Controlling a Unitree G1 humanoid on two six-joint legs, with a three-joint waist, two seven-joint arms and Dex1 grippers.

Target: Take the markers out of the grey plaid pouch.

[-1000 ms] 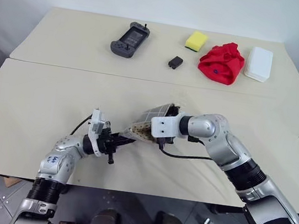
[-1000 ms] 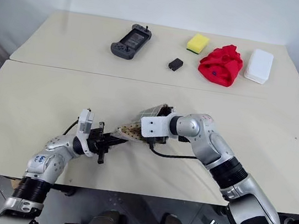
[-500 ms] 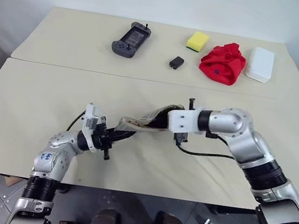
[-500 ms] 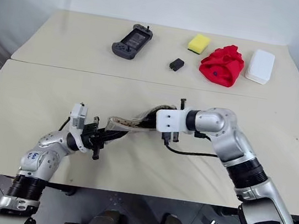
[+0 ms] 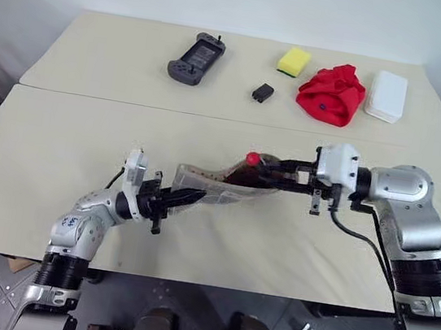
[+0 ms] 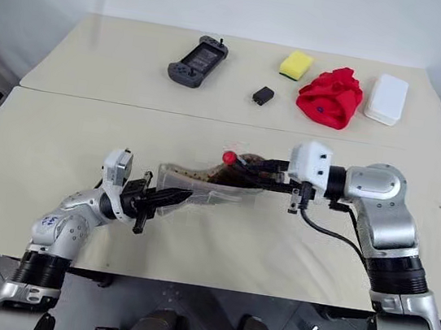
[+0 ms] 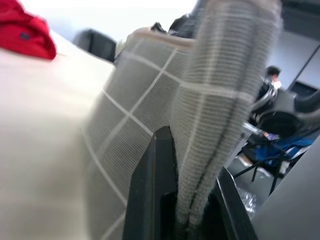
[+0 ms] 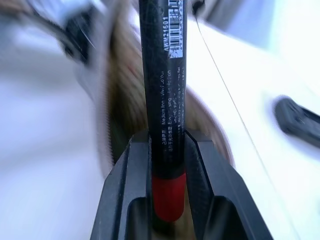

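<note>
Over beige table [image 5: 60, 134], left jaws pinch grey plaid pouch [image 5: 209, 186]; right jaws clamp red marker [image 8: 162, 100].

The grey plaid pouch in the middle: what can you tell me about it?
The grey plaid pouch is soft grey fabric with thin white grid lines and a brown dotted lining. It hangs stretched above the table, one end pinched in the left claw. At its open end the right claw holds a black marker with a red end.

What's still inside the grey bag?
The grey bag hangs open between the two tools, showing brown dotted lining. The right tool grips a dark marker with red ends, just over the opening. Anything deeper is hidden by cloth.
</note>
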